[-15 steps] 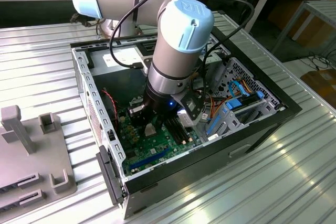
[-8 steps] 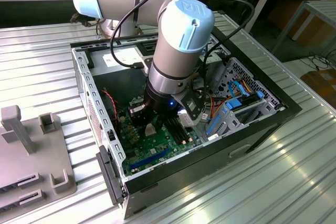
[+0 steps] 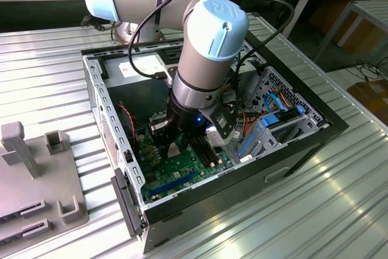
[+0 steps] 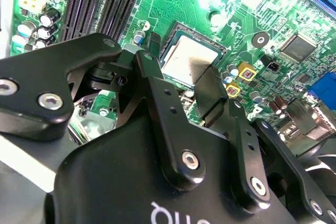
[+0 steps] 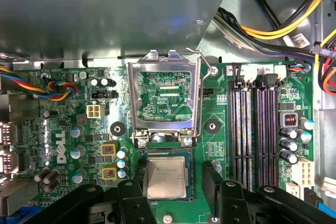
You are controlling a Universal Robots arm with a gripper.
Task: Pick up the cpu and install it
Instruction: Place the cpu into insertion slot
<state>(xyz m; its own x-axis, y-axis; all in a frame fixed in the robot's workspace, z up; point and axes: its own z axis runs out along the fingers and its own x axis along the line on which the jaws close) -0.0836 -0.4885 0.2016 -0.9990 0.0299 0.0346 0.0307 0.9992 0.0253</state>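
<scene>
cpu (image 5: 167,177) lay flat in its socket on the green motherboard (image 5: 210,150), silver socket frame (image 5: 166,98) hinged up beside it, gripper (image 5: 169,182) just above, fingers spread, one each side, gripping nothing

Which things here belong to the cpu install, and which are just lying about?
Job: cpu, open socket frame, green motherboard, tool.
Lying about: memory slots, cable bundle, grey fixture.
</scene>
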